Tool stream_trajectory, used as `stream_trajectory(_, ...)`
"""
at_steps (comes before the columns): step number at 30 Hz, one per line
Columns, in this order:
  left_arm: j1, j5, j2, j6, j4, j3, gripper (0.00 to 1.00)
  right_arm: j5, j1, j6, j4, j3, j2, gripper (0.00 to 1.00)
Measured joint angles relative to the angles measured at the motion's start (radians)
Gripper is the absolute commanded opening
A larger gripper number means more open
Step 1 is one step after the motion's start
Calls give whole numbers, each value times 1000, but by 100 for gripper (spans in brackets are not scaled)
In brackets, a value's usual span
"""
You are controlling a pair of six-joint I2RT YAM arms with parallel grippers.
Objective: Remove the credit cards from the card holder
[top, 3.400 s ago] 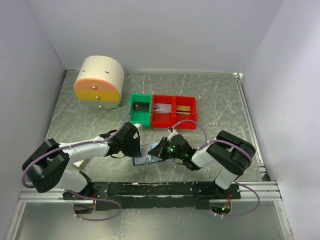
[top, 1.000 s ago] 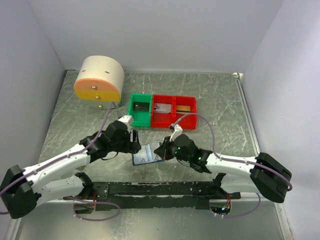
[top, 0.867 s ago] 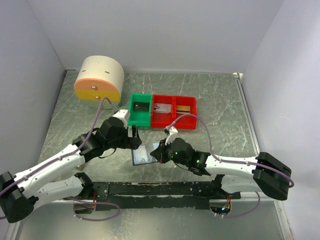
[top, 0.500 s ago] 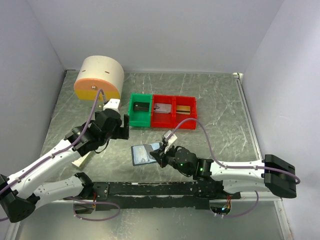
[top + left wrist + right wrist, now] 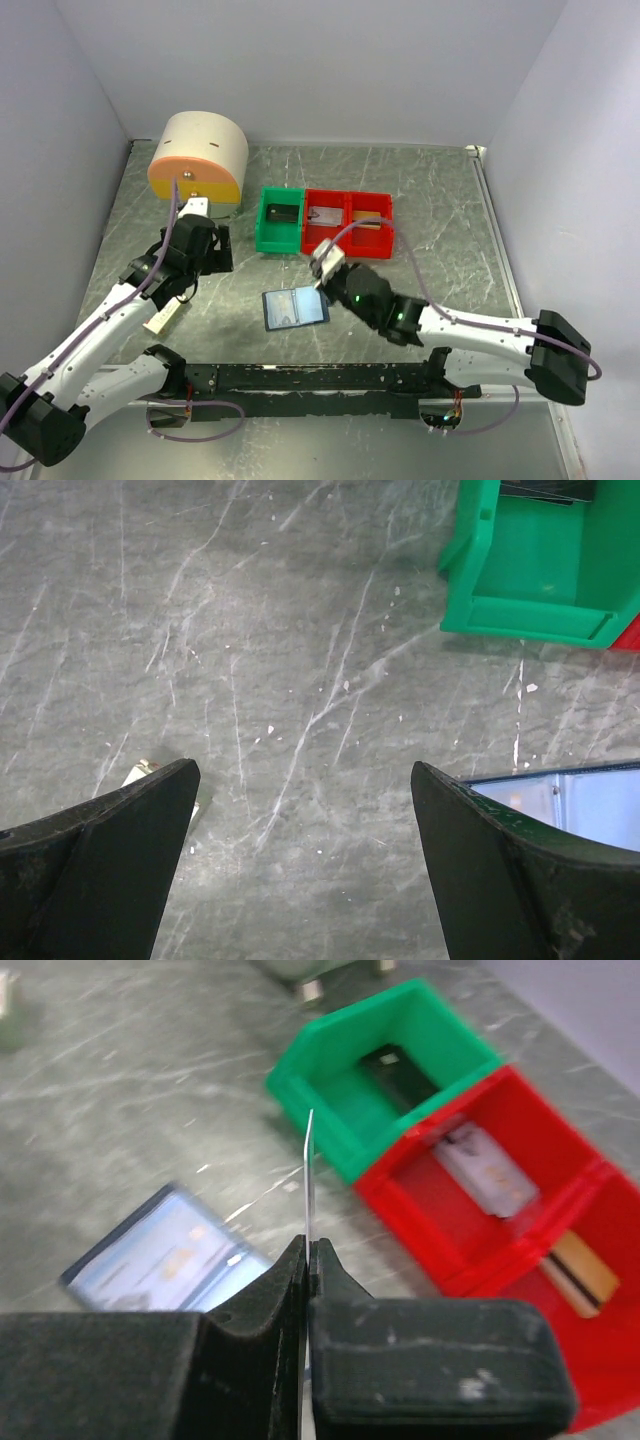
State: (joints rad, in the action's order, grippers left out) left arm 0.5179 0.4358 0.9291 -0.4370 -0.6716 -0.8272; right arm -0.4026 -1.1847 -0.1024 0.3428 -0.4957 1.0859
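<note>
On the table [image 5: 450,200]: card holder [image 5: 295,307], lying open, pale lining up. One credit card [image 5: 309,1160] is being pinched edge-on by the right gripper [image 5: 307,1260], between holder and red bin [image 5: 370,247]; extraction is judged under way. A carry over the bin and a release are being called for. The left gripper [image 5: 305,780] is being held spread, empty. No writing is being made out.

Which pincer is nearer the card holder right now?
Right. The right pincer, shut on a credit card, hangs just past the far right corner of the card holder; the left pincer, open, is well off to the holder's left.
</note>
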Motion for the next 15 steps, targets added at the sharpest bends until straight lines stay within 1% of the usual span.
stream_trajectory(3, 0, -9, 2, 0, 5, 1, 100, 92, 153, -8, -66, -93, -4, 0)
stream_trajectory(8, 0, -8, 19, -1, 2, 1, 100, 240, 344, -18, -119, -166, 10, 0)
stream_trajectory(11, 0, -7, 17, -1, 3, 1, 100, 382, 506, -6, -205, -291, 121, 0)
stream_trajectory(13, 0, -4, 15, 0, 5, 1, 100, 441, 569, -5, -249, -368, 202, 0)
stream_trajectory(15, 0, 3, 11, -1, 5, 1, 100, 480, 589, -11, -283, -423, 271, 0)
